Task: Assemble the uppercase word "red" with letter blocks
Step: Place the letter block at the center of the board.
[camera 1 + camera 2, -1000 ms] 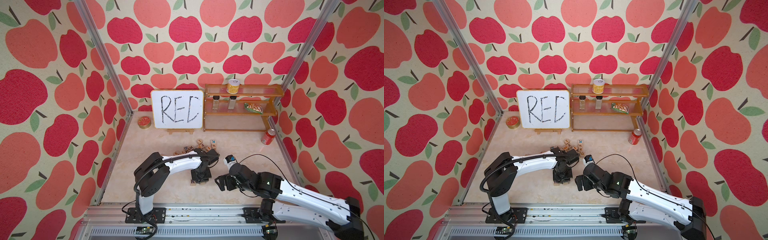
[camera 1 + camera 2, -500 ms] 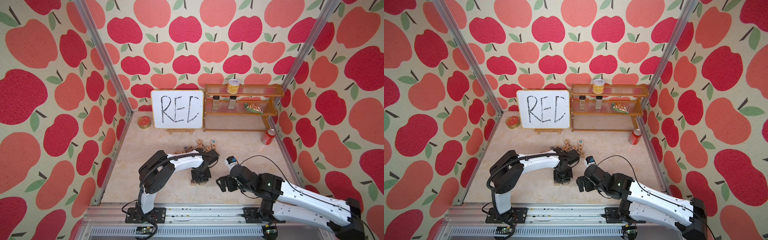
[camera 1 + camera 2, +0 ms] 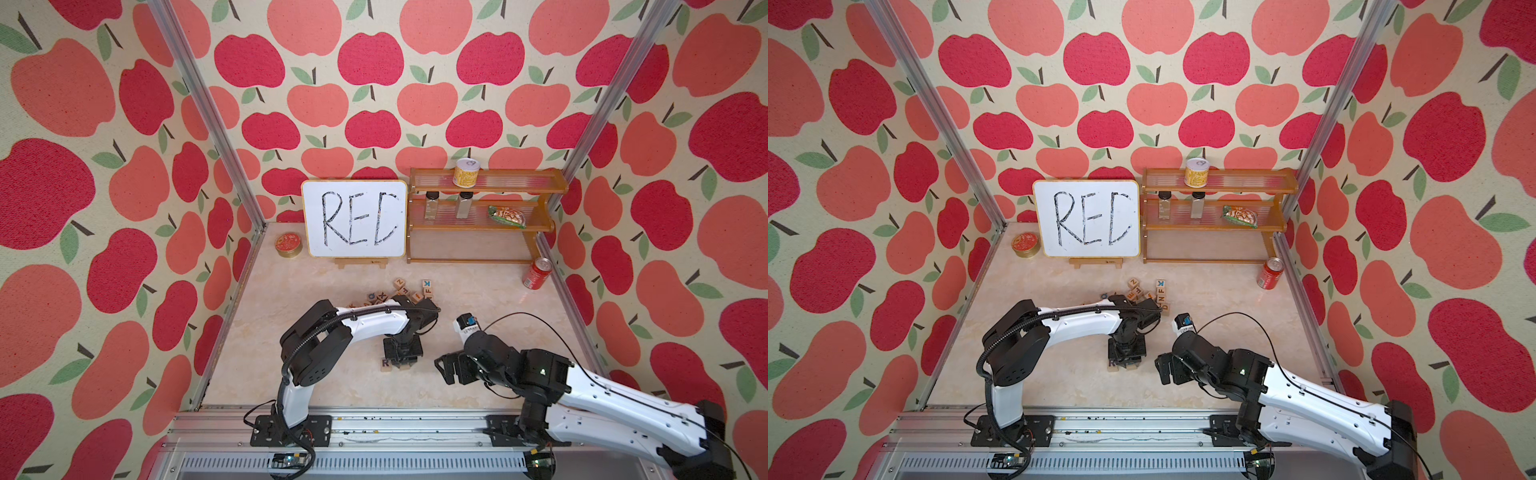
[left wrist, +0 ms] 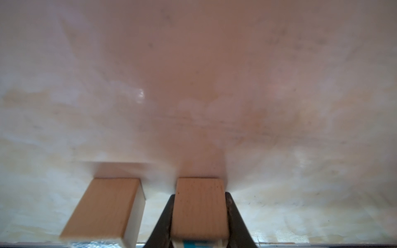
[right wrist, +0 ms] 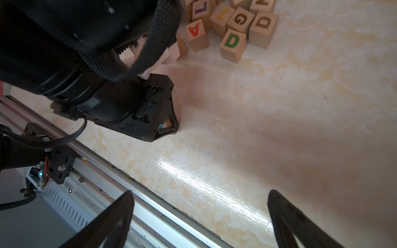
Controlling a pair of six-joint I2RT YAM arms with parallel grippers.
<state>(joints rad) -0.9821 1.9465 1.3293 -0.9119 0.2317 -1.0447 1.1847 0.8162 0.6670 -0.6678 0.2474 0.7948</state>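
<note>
Light-wood E block [image 4: 199, 208], only a strip of blue print visible, is clamped in the closed left gripper [image 4: 199, 193]. It is held just beside the R block [image 3: 385, 363], with a narrow gap between them. Before release it should be seated flat and squared to the R block; the jaws should then be opened and lifted straight up. The right gripper [image 3: 451, 369] is held near the R block, spread wide and empty. The green D block [image 5: 232, 44] is left in the pile [image 3: 409, 291], well apart from the R block. Against one second earlier, the left gripper is slightly lower and its elbow is slightly nearer the R block.
</note>
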